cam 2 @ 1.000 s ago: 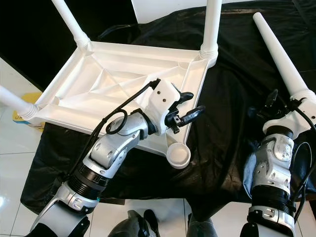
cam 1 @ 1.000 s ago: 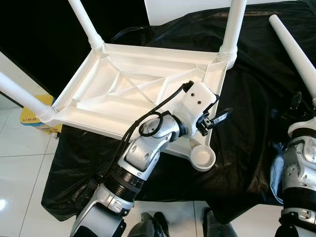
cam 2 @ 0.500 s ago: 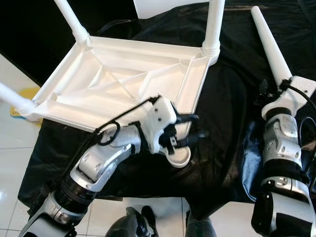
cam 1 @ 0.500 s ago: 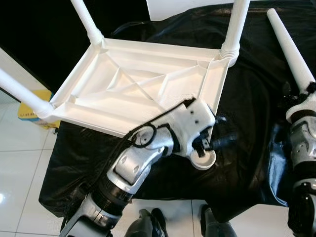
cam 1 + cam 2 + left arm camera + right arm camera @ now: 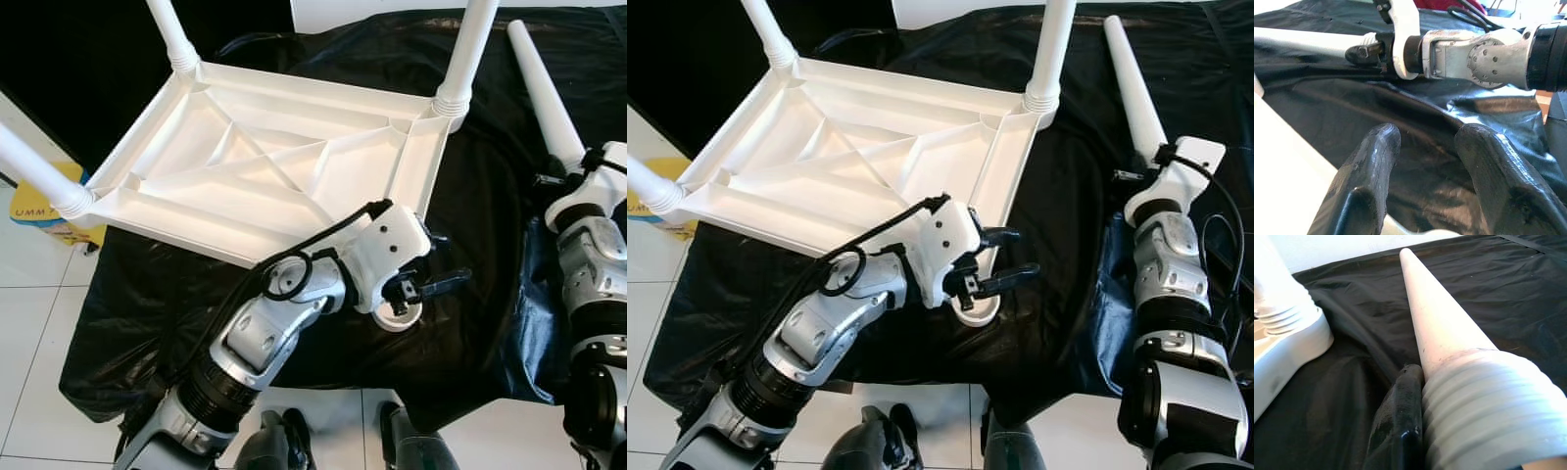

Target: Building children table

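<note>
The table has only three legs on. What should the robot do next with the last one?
Probably carry the loose leg, gripped in the right hand, over to the empty corner socket and stand it threaded end down. The open left hand hovers just above that socket and should move aside.

**Camera layout**

Both eye views look steeply down from the head, sharing the upturned white table (image 5: 284,166) on black sheeting (image 5: 1068,196). The left wrist view faces across the sheeting toward the right arm (image 5: 1474,54). The right wrist view sits close along the loose table leg (image 5: 1444,333).
</note>
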Available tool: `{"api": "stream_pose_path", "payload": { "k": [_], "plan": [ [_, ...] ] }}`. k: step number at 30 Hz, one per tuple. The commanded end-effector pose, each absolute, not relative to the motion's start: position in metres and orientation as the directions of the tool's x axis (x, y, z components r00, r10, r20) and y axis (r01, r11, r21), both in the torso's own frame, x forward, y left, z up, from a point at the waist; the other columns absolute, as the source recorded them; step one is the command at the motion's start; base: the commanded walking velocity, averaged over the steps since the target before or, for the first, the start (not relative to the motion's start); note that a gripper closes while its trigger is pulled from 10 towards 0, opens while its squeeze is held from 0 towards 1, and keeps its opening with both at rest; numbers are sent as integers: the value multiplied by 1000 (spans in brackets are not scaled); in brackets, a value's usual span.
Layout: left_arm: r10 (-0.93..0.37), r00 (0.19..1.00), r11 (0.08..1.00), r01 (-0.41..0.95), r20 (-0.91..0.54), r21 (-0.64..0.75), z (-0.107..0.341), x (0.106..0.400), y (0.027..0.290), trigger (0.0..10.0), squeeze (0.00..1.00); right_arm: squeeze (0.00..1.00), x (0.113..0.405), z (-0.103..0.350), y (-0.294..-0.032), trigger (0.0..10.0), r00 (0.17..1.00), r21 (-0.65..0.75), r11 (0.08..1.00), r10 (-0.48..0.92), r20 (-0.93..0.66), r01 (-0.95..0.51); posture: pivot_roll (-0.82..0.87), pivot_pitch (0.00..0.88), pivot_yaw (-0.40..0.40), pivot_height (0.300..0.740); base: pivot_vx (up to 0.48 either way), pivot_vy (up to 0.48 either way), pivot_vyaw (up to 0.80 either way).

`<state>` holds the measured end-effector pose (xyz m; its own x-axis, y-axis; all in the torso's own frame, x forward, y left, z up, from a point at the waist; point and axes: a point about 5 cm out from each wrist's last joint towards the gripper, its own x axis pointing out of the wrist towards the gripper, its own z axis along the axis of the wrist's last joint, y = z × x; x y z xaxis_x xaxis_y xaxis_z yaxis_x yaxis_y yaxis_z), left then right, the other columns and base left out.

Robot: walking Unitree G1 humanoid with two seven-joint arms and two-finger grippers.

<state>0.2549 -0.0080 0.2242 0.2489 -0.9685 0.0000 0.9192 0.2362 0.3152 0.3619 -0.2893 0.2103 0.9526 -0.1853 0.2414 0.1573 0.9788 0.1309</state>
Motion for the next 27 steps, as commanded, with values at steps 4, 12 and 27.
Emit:
{"api": "stream_pose_path", "payload": {
  "k": [4, 12, 27],
  "plan": [
    [-934, 358, 346, 884, 23, 314, 225, 261, 2, 10000, 0, 0, 360, 210, -291, 10000, 943, 135, 979, -188, 275, 156, -21, 164, -19, 740, 0, 0, 0],
    [-907, 417, 415, 856, 65, 308, 232, 268, 11, 10000, 0, 0, 362, 224, -296, 10000, 918, 127, 973, -227, 325, 195, 2, 142, -55, 740, 0, 0, 0],
    [-870, 470, 492, 841, 146, 225, 251, 280, 24, 10000, 0, 0, 362, 273, -282, 10000, 834, 50, 982, -181, 521, 182, 10, 142, -62, 740, 0, 0, 0]
  ]
}}
